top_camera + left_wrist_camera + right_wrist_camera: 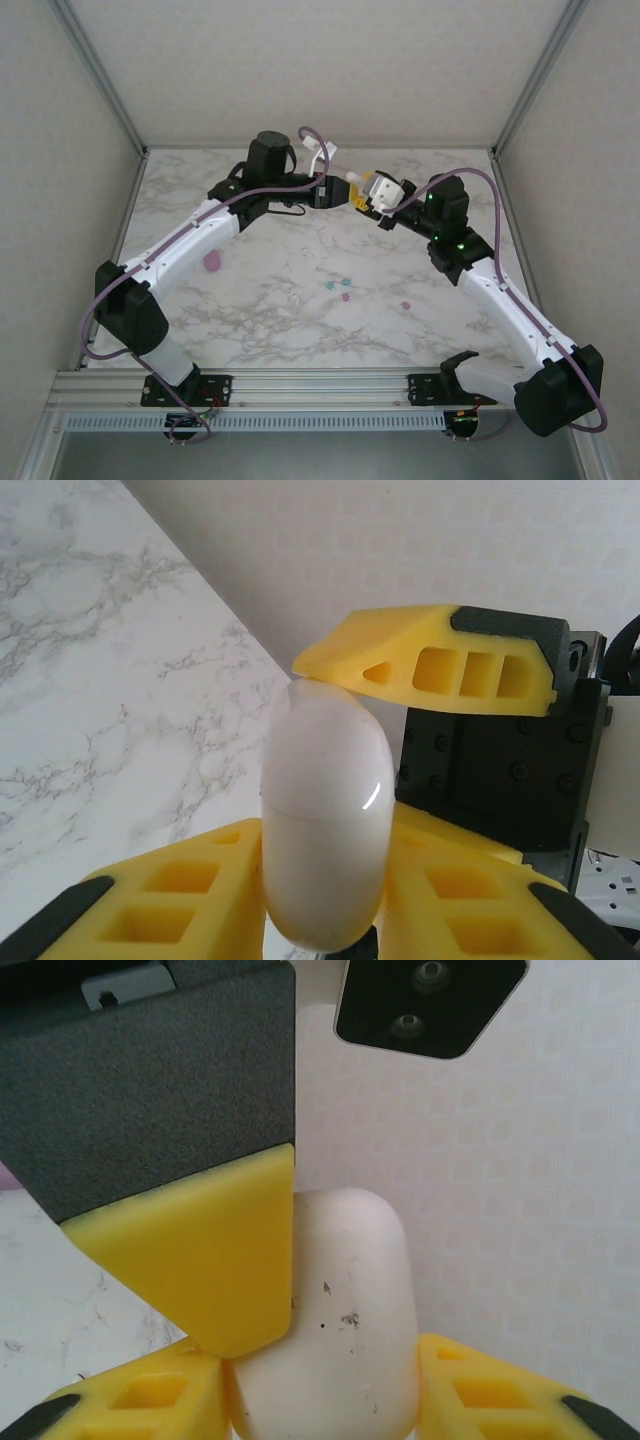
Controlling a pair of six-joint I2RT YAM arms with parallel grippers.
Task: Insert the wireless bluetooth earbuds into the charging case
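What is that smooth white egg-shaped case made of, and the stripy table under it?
The white egg-shaped case: probably hard glossy plastic, since a light glint curves on it. The table: marble-look, white with grey veins, perhaps only printed.

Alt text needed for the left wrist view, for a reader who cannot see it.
A closed white pebble-shaped case fills the centre in close-up, its lower end set against the left claw's two yellow fingers, while one yellow finger of the right claw touches its top. Marble table at left, pale wall behind.
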